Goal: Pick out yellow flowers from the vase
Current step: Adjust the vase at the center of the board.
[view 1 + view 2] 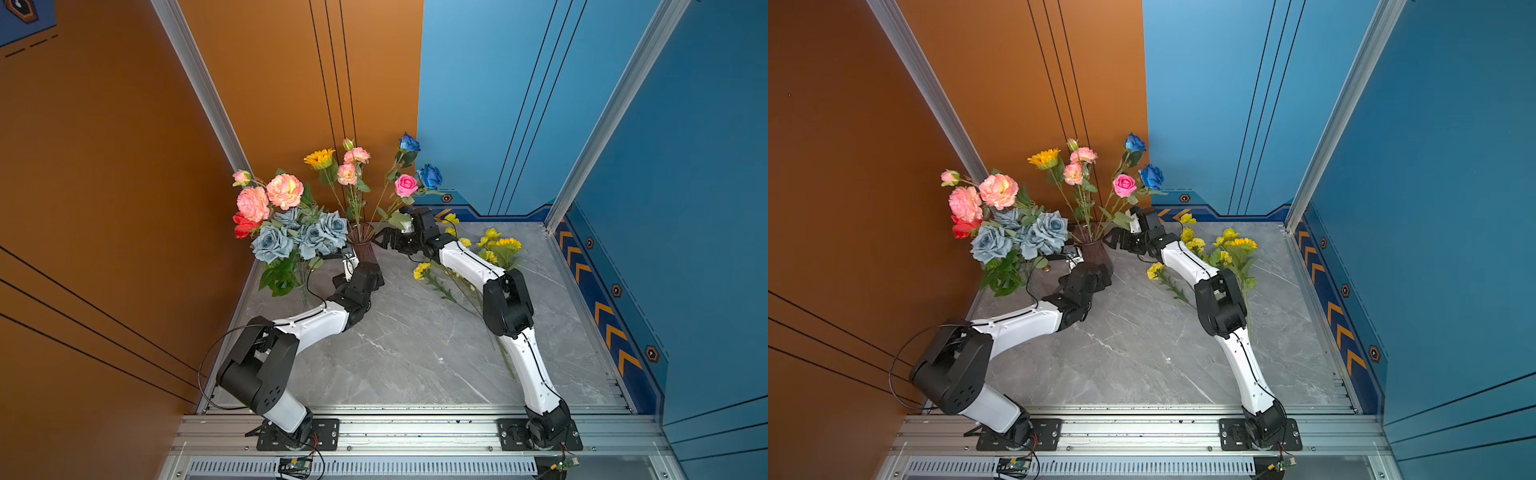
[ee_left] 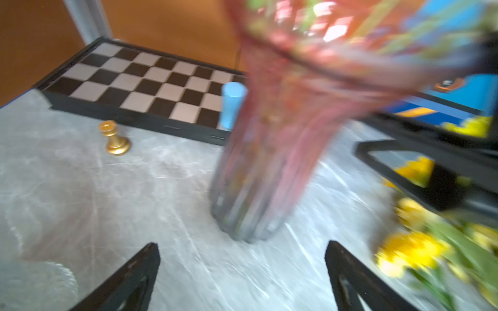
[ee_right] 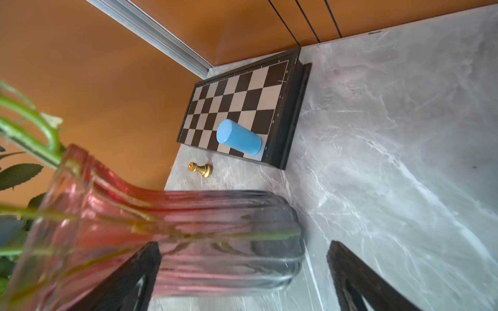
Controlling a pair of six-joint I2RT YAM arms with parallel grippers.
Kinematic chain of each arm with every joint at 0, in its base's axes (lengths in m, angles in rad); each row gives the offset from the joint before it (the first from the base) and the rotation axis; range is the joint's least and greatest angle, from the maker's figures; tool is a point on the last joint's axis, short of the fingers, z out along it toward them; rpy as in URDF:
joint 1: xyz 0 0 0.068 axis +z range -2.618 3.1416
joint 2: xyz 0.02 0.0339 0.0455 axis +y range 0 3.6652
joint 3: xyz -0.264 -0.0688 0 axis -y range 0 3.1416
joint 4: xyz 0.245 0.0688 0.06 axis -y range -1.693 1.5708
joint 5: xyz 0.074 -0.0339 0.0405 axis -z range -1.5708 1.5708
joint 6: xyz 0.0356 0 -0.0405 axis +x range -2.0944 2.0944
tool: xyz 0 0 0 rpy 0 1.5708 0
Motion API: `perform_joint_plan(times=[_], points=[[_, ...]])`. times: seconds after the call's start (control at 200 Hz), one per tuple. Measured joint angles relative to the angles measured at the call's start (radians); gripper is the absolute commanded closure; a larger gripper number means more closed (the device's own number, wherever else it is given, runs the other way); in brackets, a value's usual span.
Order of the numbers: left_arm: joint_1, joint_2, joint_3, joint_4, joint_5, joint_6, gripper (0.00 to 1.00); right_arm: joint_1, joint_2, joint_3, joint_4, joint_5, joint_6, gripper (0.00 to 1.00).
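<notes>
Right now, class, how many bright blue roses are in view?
2. One bright blue rose stands topmost above the red-tinted vase; the other is lower, beside the pink rose. More may hide behind leaves.

Bright, even light; blurry vase [image 2: 258,161] and yellow flowers [image 2: 409,253] in left wrist view.

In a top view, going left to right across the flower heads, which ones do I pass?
peach-pink peonies → upright sunflower → hot-pink rose → yellow bunch lying flat
</notes>
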State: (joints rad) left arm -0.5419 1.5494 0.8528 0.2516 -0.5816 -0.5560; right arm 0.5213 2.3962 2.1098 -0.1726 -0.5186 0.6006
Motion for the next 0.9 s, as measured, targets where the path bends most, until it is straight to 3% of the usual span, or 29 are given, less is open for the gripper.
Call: perform_joint_plan(times=[0.215, 0.425, 0.721, 0.901], points=[[-0.042, -0.035, -0.033, 0.001, 0.008, 0.010, 0.02, -0.008, -0.083, -0.036, -0.003, 0.007, -0.020, 0.00], [-0.110, -0.072, -0.034, -0.051, 0.051, 0.021, 0.02, -0.032, -0.211, -0.183, -0.012, 0.041, -0.055, 0.00], [-0.234, -0.260, 0.009, -0.160, 0.162, 0.073, 0.02, -0.058, -0.533, -0.359, -0.137, 0.178, -0.192, 0.00], [-0.286, -0.354, 0.101, -0.224, 0.226, 0.129, 0.02, -0.045, -0.738, -0.380, -0.179, 0.272, -0.259, 0.00]])
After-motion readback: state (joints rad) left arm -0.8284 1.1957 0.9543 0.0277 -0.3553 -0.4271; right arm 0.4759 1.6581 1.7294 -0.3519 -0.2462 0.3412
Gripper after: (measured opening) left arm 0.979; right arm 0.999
